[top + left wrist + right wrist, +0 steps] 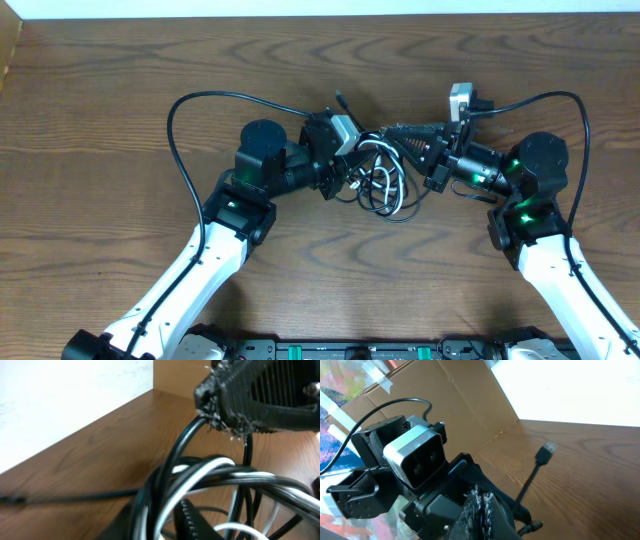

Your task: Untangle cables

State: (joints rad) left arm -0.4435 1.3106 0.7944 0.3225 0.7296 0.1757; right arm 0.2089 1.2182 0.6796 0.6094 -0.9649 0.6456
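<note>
Bright, even light — wrist close-ups soft, blurred.

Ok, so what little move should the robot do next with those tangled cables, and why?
My guess: the right gripper should ease slowly away from the tangle. It looks shut on a black cable that runs down into the black and white loops, while the left gripper sits right at the bundle. A gentle pull might draw that strand out.

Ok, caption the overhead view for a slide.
Two robot arms meet over tangled black and white cables held above a wooden table.
</note>
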